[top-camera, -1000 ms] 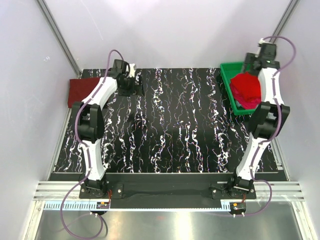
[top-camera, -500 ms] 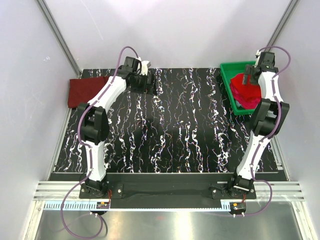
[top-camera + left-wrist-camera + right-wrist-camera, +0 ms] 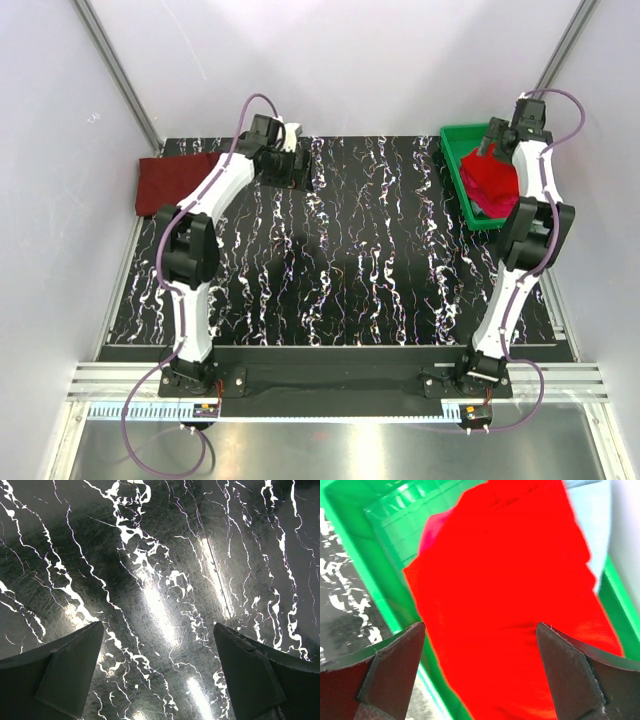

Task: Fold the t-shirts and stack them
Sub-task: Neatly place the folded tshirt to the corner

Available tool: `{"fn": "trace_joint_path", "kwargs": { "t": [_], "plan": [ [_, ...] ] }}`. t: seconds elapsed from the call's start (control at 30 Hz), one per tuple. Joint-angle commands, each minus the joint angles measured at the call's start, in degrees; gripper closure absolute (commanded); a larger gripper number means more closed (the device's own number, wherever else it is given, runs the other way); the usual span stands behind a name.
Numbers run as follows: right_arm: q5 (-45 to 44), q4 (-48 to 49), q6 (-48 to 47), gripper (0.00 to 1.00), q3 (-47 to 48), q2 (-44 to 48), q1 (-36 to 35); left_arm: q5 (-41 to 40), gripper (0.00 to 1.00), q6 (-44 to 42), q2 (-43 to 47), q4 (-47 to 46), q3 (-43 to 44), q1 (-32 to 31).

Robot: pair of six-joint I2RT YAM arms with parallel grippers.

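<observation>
Red t-shirt hides most of pink t-shirt in bin.

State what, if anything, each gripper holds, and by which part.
Nothing is held: the left gripper is open over the table, the right gripper open above the red shirt in the bin.

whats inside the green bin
A bright red shirt fills most of the bin, with a pink shirt peeking out beneath it at one edge. A light blue-grey cloth also shows from under the red cloth.
</observation>
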State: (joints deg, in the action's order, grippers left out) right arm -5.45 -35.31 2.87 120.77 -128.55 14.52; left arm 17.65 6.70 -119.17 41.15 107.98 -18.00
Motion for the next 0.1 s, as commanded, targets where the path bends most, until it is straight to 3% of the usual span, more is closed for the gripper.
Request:
{"fn": "trace_joint_path", "kwargs": {
  "t": [0.0, 0.07],
  "plan": [
    [0.17, 1.39, 2.22, 0.00, 3.32, 4.97, -2.74, -1.13, 0.01, -0.46, -0.53, -0.19, 2.76, -0.63],
    [0.88, 0.42, 2.14, 0.00, 4.56, 6.55, -5.80, -1.13, 0.01, -0.11, -0.53, -0.28, 2.58, -0.63]
  ]
}}
